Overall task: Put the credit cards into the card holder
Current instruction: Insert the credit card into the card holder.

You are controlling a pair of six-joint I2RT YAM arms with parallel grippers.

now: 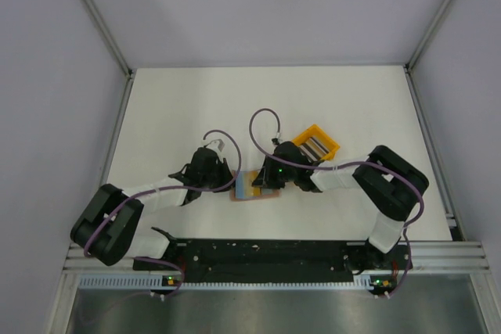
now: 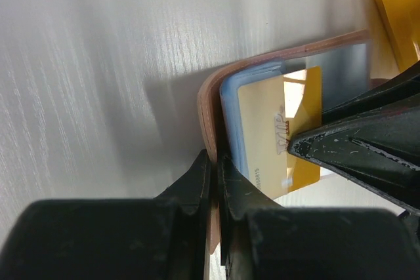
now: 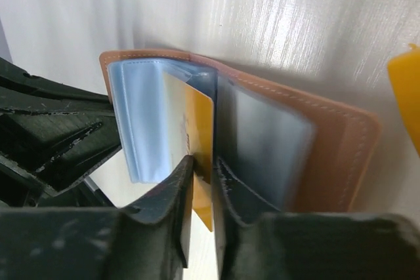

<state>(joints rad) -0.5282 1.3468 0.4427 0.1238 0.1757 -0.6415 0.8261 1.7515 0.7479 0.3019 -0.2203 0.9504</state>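
Right gripper (image 3: pixel 203 163) fingers fill the bottom of its wrist view, nearly closed either side of a thin gold plastic card (image 3: pixel 200 119). I can't tell whether they pinch it or sit slack against it.

Left gripper (image 2: pixel 213 165) is clamped tight on the cover edge of the flat tan leather card holder (image 3: pixel 328 136). The holder lies open on the white table (image 1: pixel 235 99), around the middle and towards the near edge, between the two grippers.

The card stands between two of the holder's clear plastic sleeves (image 3: pixel 141 122). From the left wrist view I judge it only part seated, with a lower corner poking out past the sleeve.

How I'd do this step:
- Push along the card's long edge, flat to the sleeve. Any tilt will buckle the plastic.
- Left clamp holds the cover down so the holder can't slide towards the table's left edge.
- Let go only once the card bottoms out.
- Back the right fingers out straight along the card plane, or they drag it out again.

More grey and dark cards (image 1: pixel 315 146) sit in the yellow plastic tray (image 1: pixel 329 137), just beyond the right gripper towards the far edge.
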